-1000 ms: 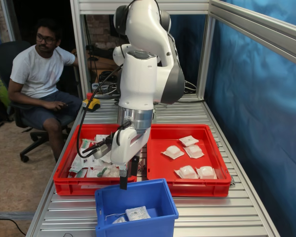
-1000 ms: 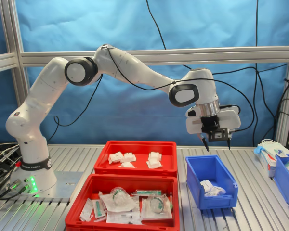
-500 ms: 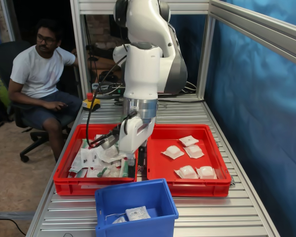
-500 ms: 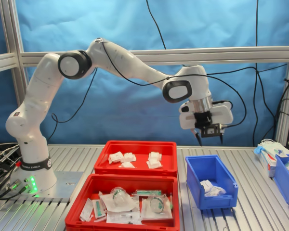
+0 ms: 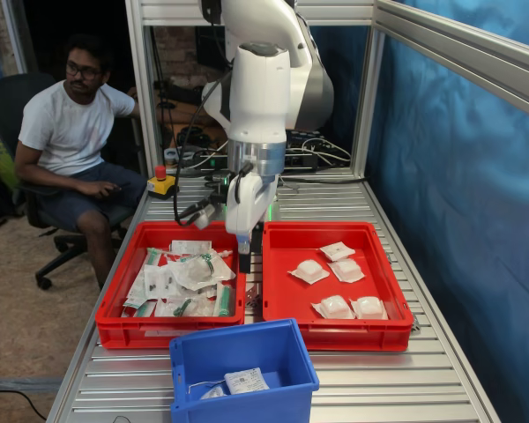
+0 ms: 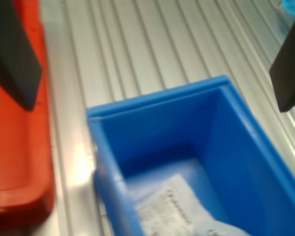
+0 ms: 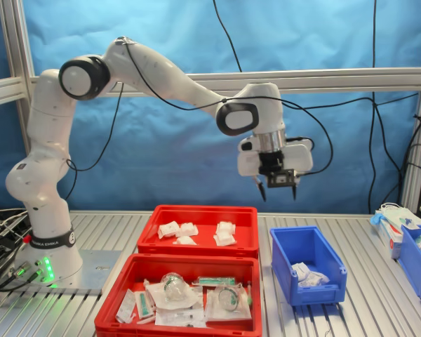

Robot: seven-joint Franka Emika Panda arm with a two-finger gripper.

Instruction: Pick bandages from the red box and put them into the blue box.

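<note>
blue box [image 5: 242, 370] nearest in the first exterior view, white packets inside | red box [image 5: 335, 284] behind, five bandages [image 5: 335, 306] loose in it | gripper [image 7: 276, 189] raised between both boxes, jaws spread wide, holding nothing

- The gripper [image 7: 276, 191] hangs high with its jaws spread and nothing between them; open air lies beneath it down to the table [image 7: 379, 309].
- The blue box [image 7: 307, 264] is open on top, its thick rim unblocked; a few white bandages [image 7: 307, 274] lie on its floor, with bare floor around them.
- The red box [image 5: 337, 280] has low walls and five bandages [image 5: 335, 306] in it, some close together and touching.
- A second red tray [image 5: 169, 285], heaped with packets, sits just beside it.
- Frame posts [image 5: 367, 92] and a blue curtain [image 5: 467, 176] close in the first exterior view's right.
- More bins [image 7: 414, 256] stand at the second exterior view's right edge.
</note>
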